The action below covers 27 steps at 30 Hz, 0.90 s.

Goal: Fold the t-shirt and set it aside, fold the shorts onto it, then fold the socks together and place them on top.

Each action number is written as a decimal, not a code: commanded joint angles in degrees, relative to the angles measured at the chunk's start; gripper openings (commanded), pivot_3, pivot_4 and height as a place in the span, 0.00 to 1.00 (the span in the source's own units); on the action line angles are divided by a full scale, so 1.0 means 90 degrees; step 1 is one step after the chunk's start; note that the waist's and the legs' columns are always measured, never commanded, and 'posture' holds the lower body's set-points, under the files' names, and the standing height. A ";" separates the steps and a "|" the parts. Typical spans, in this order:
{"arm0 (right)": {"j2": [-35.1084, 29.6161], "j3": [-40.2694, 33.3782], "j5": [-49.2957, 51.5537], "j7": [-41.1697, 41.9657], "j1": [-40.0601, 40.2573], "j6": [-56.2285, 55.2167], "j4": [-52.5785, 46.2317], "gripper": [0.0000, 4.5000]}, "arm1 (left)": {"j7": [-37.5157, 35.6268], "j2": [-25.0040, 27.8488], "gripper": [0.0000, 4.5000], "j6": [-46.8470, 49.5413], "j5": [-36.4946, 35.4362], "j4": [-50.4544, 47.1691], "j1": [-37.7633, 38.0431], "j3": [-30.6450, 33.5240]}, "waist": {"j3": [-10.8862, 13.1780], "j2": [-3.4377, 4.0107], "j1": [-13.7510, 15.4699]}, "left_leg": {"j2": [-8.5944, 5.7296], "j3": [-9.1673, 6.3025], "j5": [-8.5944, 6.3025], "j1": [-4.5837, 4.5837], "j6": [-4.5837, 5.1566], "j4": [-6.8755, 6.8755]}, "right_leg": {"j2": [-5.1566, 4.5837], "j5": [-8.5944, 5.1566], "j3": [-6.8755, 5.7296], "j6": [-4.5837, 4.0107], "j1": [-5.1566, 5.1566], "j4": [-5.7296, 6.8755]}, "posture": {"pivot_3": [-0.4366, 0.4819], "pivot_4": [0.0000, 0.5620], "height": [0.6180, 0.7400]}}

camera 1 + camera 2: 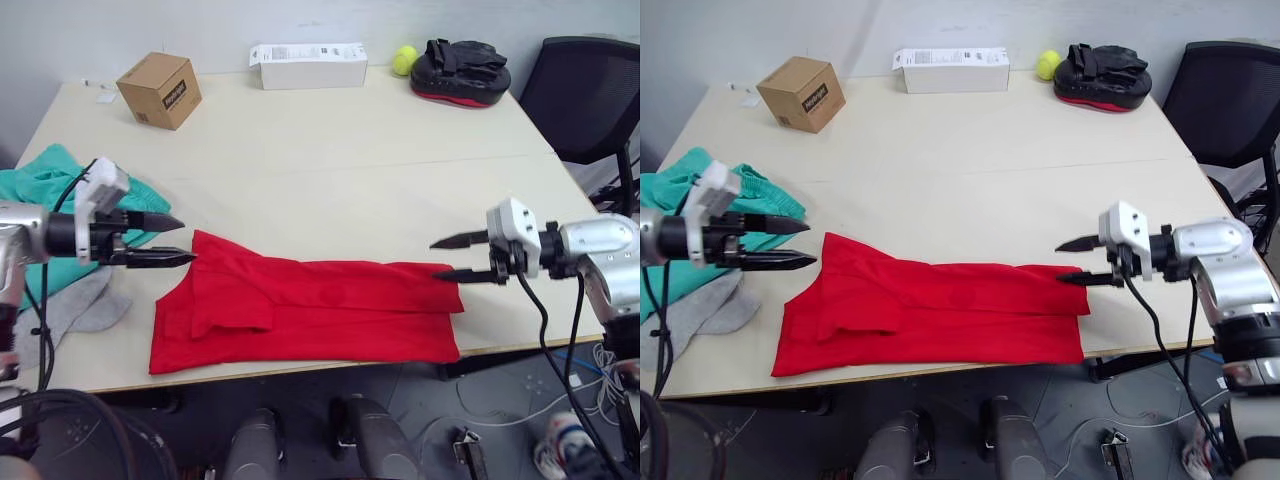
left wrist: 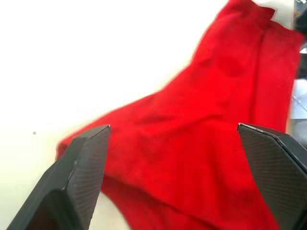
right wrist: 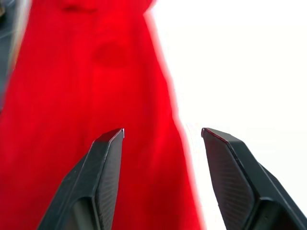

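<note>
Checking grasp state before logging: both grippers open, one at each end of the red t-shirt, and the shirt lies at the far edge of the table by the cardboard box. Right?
Not quite. The t-shirt lies along the table's near edge, far from the cardboard box, as the left eye view shows. Left gripper and right gripper are indeed open, one at each end.

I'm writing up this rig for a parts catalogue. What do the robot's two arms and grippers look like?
Both arms have silver-grey metal forearm shells with black joints. The left gripper and right gripper each carry two pointed black fingers with a carbon-weave texture, behind them a white blocky housing. Black cables loop from each wrist.
</note>
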 commanded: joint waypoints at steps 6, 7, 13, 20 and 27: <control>0.0872 0.0152 -0.0081 -0.0757 0.0226 0.1137 -0.1590 0.06 | -0.0131 -0.0555 0.41 -0.0584 0.0254 -0.0568 0.0286 -0.0492 | 0.0000 0.0000 0.0038 | 0.0003 0.0008 0.0005 -0.0048 -0.0044 0.0007 | 0.0001 -0.0007 0.0005 0.0010 -0.0062 0.0027 | 0.48 0.27 1.00; 0.0925 0.0169 -0.0145 -0.0828 0.0271 0.1192 -0.1716 0.00 | -0.0076 -0.0582 0.32 -0.0671 0.0332 -0.0580 0.0339 -0.0533 | 0.0000 0.0001 0.0040 | 0.0003 0.0009 0.0006 -0.0050 -0.0047 0.0004 | 0.0001 -0.0008 0.0005 0.0011 -0.0066 0.0027 | 0.48 0.27 1.00; 0.1438 0.0711 -0.0959 -0.1707 0.0629 0.1361 -0.2170 0.00 | 0.0862 -0.1048 0.01 -0.1338 0.1249 0.0261 0.0230 -0.0934 | -0.0002 -0.0005 0.0091 | -0.0002 0.0009 -0.0013 -0.0047 -0.0009 0.0013 | -0.0001 -0.0003 0.0007 0.0013 -0.0061 0.0029 | 0.48 0.27 1.00; 0.1400 0.1014 -0.2196 -0.2551 0.0934 0.0813 -0.1767 0.00 | 0.1375 -0.1396 0.01 -0.1744 0.1594 0.1296 -0.0212 -0.0922 | -0.0004 -0.0006 0.0099 | -0.0008 0.0009 0.0010 -0.0026 0.0009 0.0020 | -0.0005 0.0003 0.0006 0.0008 -0.0032 0.0025 | 0.48 0.27 1.00; 0.0622 0.0370 -0.2317 -0.2699 0.1399 0.0803 -0.1351 0.00 | 0.1307 -0.1207 0.01 -0.2056 0.1687 0.1823 -0.0215 -0.0824 | -0.0009 -0.0010 0.0098 | -0.0007 -0.0002 0.0009 0.0007 0.0007 0.0012 | -0.0005 0.0003 0.0000 0.0009 0.0011 0.0017 | 0.48 0.27 1.00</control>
